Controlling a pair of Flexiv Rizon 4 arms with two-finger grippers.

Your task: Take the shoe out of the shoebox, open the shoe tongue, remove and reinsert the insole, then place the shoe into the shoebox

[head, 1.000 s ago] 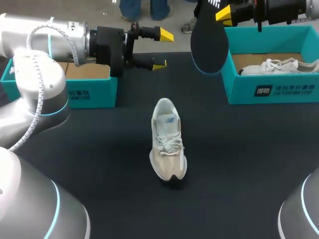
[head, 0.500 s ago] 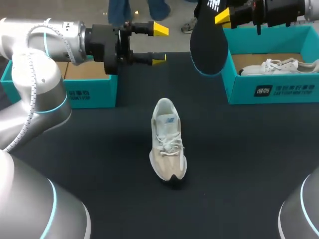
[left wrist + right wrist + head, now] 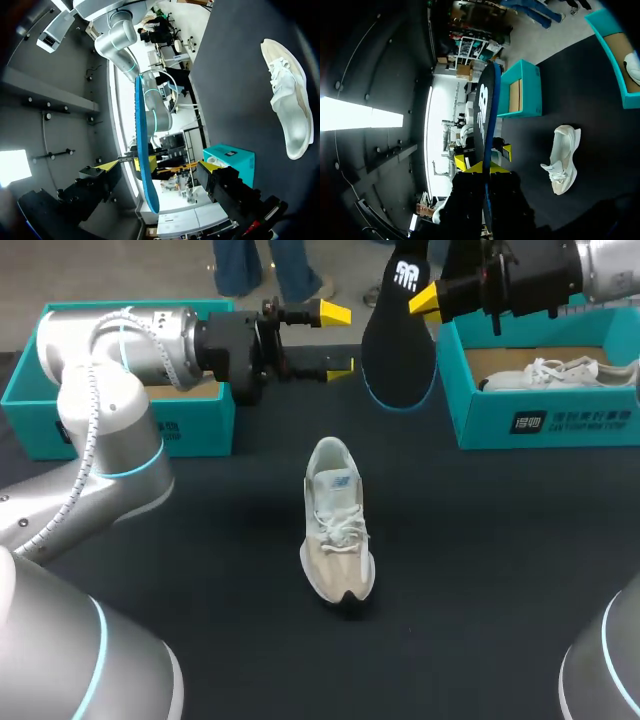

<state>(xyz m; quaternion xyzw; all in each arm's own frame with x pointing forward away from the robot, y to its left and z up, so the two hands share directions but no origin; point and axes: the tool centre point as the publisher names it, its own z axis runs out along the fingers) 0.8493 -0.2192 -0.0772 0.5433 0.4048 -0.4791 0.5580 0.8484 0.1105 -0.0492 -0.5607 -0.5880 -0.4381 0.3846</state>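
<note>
Grips the black insole (image 3: pixel 398 350) in the right pincer (image 3: pixel 425 300), yellow tips pressed to its two faces near the logo end, and holds it hanging upright (blue-rimmed, seen edge-on from the left wrist) above the far middle of the dark desk (image 3: pixel 480 570), just left of the right teal shoebox (image 3: pixel 540 422). Holds the left pincer (image 3: pixel 338 341) open and bare, fingers level and pointing right, just beside the insole with a gap showing between them, to the right of the left teal shoebox (image 3: pixel 190 430). Finds the pale shoe (image 3: pixel 337 530) outside both boxes, flat on its sole at the desk's middle, toe toward the near edge, heel toward the far one, laced, well apart from both pincers. Notes a second white shoe (image 3: pixel 560 373) lying inside the right shoebox.
</note>
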